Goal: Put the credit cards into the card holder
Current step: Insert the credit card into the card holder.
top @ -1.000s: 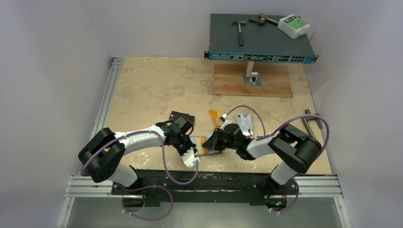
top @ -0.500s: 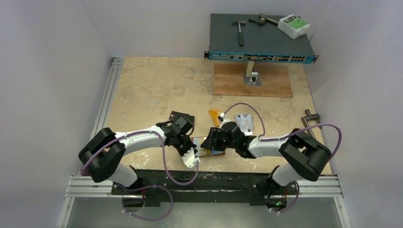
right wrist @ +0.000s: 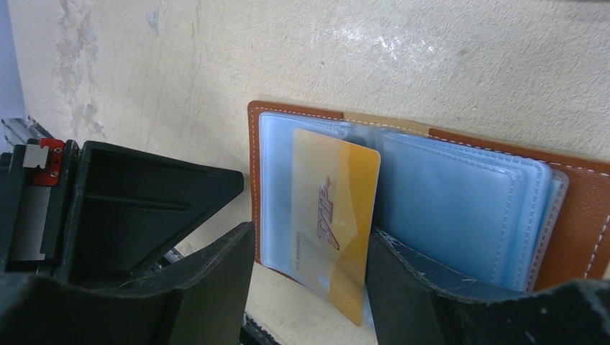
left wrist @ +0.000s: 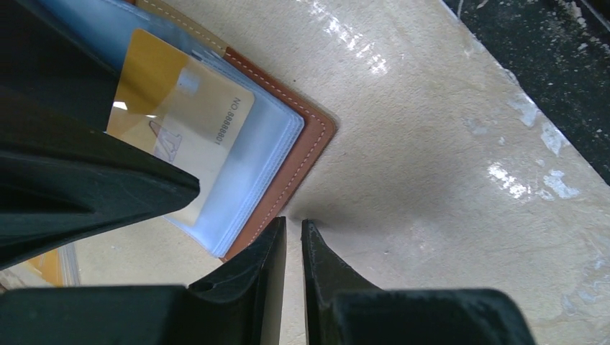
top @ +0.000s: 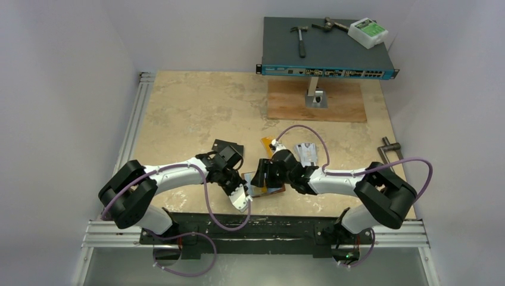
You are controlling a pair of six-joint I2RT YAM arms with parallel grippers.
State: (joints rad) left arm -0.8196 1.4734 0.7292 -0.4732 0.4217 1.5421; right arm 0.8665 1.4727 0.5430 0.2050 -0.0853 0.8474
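Note:
The card holder (top: 274,189) lies open on the table between the grippers, brown leather with light blue sleeves (right wrist: 460,201). A gold credit card (right wrist: 334,208) sits partly in a sleeve, one end sticking out. My right gripper (right wrist: 309,230) is open and straddles that card. In the top view my right gripper (top: 260,176) is over the holder. My left gripper (left wrist: 293,226) is shut on nothing, its tips at the holder's brown edge (left wrist: 298,162). Loose on the table are another gold card (top: 269,145), a silvery card (top: 308,154) and a black card (top: 228,146).
A network switch (top: 327,70) on a stand over a wooden board (top: 315,102) stands at the back, with a hammer (top: 299,37) and a white box (top: 368,32) on top. A metal tool (top: 390,146) lies at the right edge. Metal rails line the left and near sides.
My right gripper has opened and let go of the gold card, which stays in the sleeve. It has shifted slightly left over the holder. The left arm has held still.

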